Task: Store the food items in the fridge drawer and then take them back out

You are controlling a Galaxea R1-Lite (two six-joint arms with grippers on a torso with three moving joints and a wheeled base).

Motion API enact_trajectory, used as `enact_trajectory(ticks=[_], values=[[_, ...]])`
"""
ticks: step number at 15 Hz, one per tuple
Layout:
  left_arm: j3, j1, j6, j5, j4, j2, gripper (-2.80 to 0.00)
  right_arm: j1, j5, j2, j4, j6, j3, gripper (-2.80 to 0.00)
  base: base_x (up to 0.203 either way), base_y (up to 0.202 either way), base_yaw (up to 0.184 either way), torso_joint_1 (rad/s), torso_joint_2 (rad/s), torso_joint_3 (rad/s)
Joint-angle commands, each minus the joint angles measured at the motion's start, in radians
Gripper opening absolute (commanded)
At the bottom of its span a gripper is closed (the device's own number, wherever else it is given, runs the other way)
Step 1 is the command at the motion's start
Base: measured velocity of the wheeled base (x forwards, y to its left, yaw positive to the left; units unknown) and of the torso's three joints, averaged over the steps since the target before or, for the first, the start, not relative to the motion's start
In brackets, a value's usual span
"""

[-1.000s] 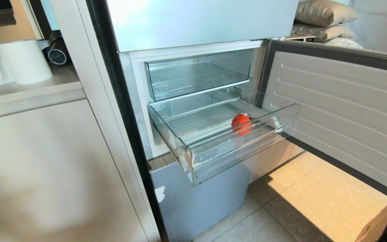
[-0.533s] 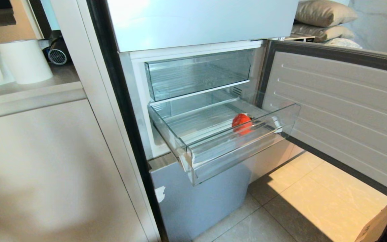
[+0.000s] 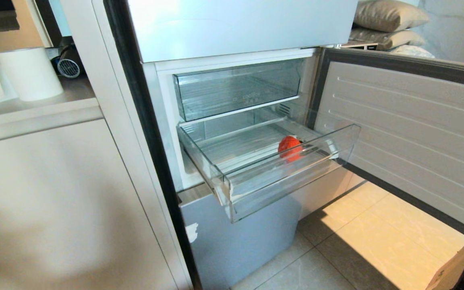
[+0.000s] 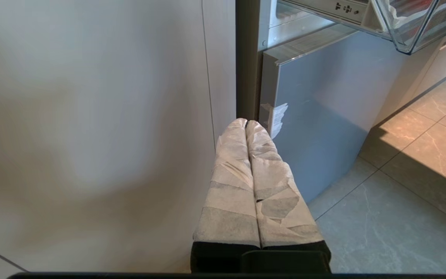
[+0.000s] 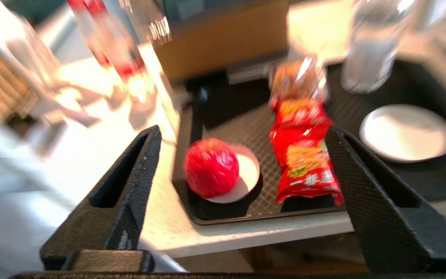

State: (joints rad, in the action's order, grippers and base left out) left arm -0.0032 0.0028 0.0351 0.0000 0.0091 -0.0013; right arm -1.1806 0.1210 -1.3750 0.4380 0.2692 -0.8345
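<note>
Nothing shifted at the fridge drawer (image 3: 292,177); off-head, right claw (image 5: 242,170) wide, empty, over second tomato (image 5: 211,167).

Head camera high, looking down into the open fridge drawer (image 3: 280,177), left wrist camera low beside the fridge base, sharing that drawer's corner (image 4: 405,27), right wrist camera close above a tray (image 5: 223,211) on a counter (image 5: 246,234)

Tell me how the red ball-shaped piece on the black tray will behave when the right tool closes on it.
The red piece looks round, so it will probably roll if nudged off-centre. Its wrinkled, shiny skin may slip between the right tool and its open jaws. It seems small and likely light.
</note>
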Motion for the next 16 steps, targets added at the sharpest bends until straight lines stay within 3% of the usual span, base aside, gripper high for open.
enact_trajectory(ticks=[1, 6, 11, 16], values=[[0.0, 0.0, 0.0, 0.0, 0.001, -0.001, -2.8, 0.019, 0.011, -0.197, 0.077, -0.015, 0.025, 0.0, 0.0, 0.0, 0.0, 0.0, 0.0, 0.0], [0.0, 0.0, 0.0, 0.0, 0.0, 0.0, -2.8, 0.089, 0.023, -0.386, 0.171, -0.118, -0.025, 0.0, 0.0, 0.0, 0.0, 0.0, 0.0, 0.0], [0.0, 0.0, 0.0, 0.0, 0.0, 0.0, -2.8, 0.18, 0.022, -0.516, 0.174, -0.152, -0.114, 0.0, 0.0, 0.0, 0.0, 0.0, 0.0, 0.0], [0.0, 0.0, 0.0, 0.0, 0.0, 0.0, -2.8, 0.182, 0.022, -0.598, 0.177, -0.152, -0.174, 0.0, 0.0, 0.0, 0.0, 0.0, 0.0, 0.0]])
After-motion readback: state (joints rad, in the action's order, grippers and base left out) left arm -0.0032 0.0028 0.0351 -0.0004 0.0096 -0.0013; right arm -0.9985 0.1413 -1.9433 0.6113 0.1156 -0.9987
